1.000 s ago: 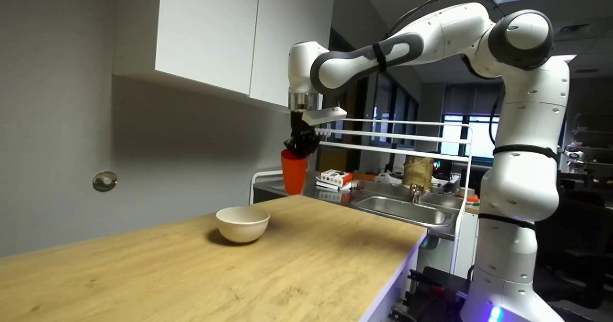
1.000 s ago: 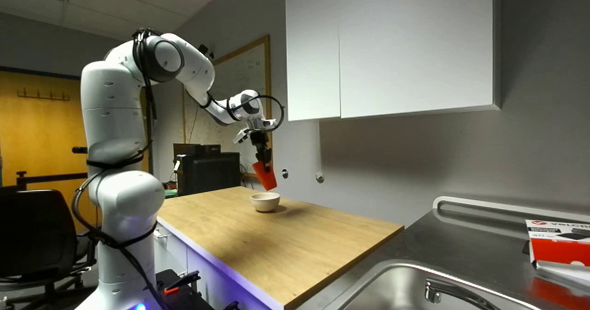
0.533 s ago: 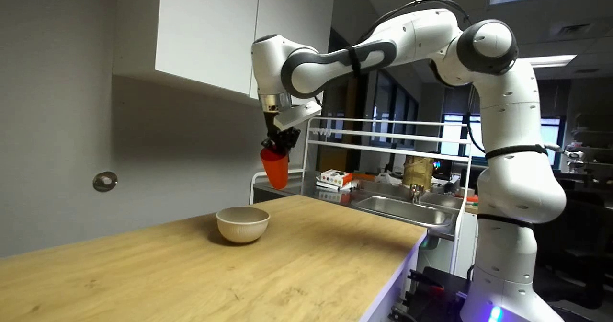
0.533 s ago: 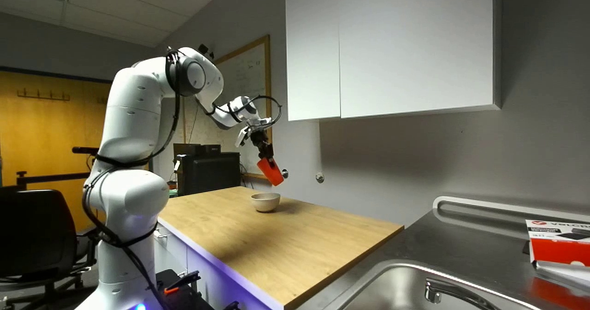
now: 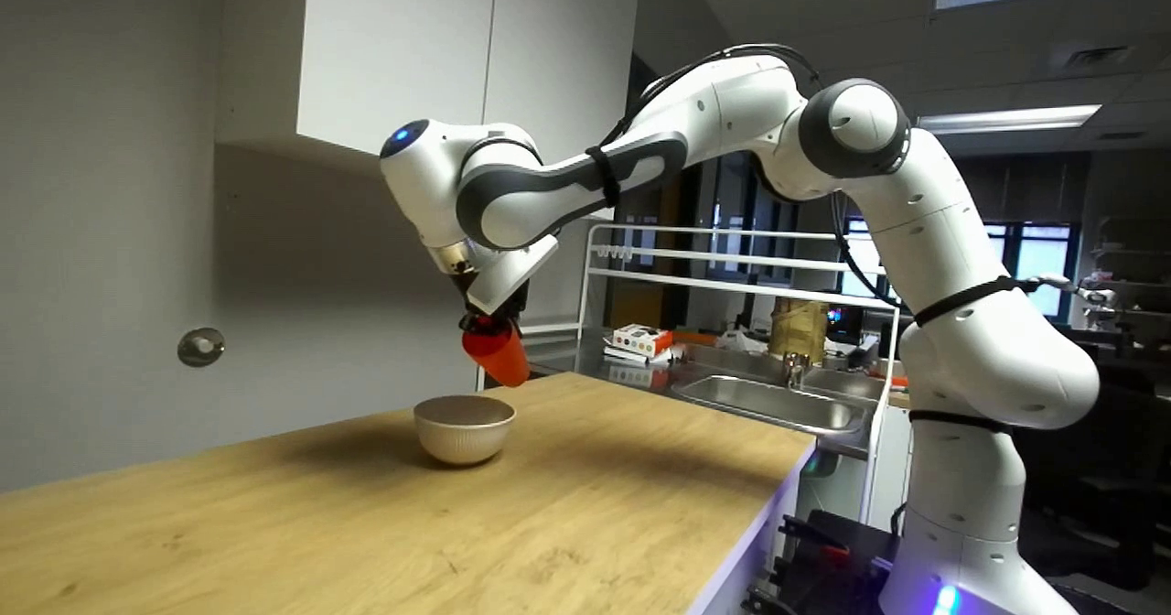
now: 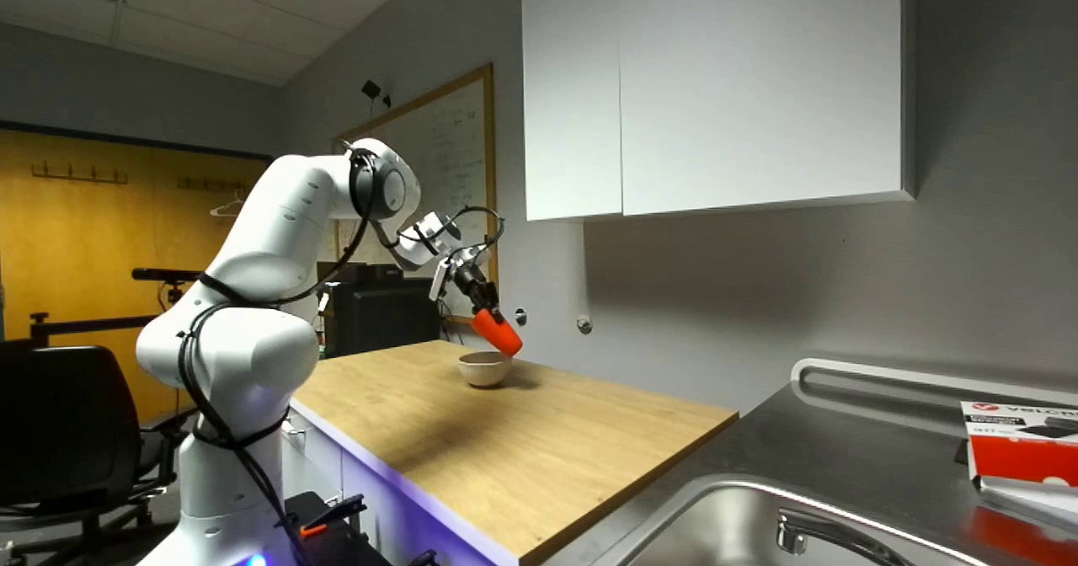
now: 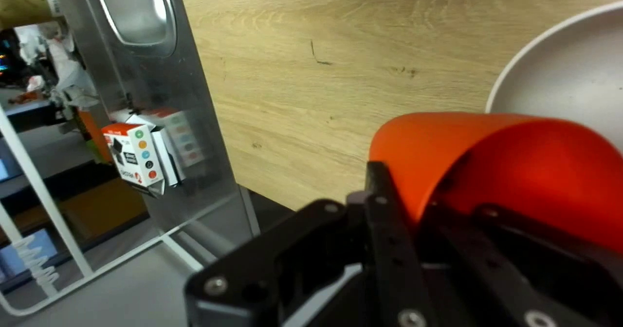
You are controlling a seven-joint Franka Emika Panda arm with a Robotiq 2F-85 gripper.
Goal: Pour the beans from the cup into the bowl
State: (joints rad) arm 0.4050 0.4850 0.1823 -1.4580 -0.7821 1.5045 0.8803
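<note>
The red-orange cup [image 5: 499,359] is tilted, its mouth toward the upper left and its base toward the lower right; it also shows in an exterior view [image 6: 497,333]. The cream-white bowl [image 5: 464,438] stands on the wooden table just below it, also in an exterior view [image 6: 483,371]. My gripper [image 7: 413,200] is shut on the cup's wall, one finger outside and one inside the mouth. In the wrist view the cup [image 7: 428,144] overlaps the near edge of the bowl [image 7: 579,69]. The inside I see is red; no beans are visible.
The wooden table [image 5: 549,523] ends at a metal counter with a sink [image 5: 778,400]. A white cabinet [image 5: 393,57] hangs above, close to the arm. A white rack [image 5: 741,267] and small boxes [image 5: 640,340] stand behind. The wall is beside the bowl.
My gripper has carried the cup left and down toward the bowl in an exterior view and tilted it further. The arm has leaned forward. The bowl has not moved.
</note>
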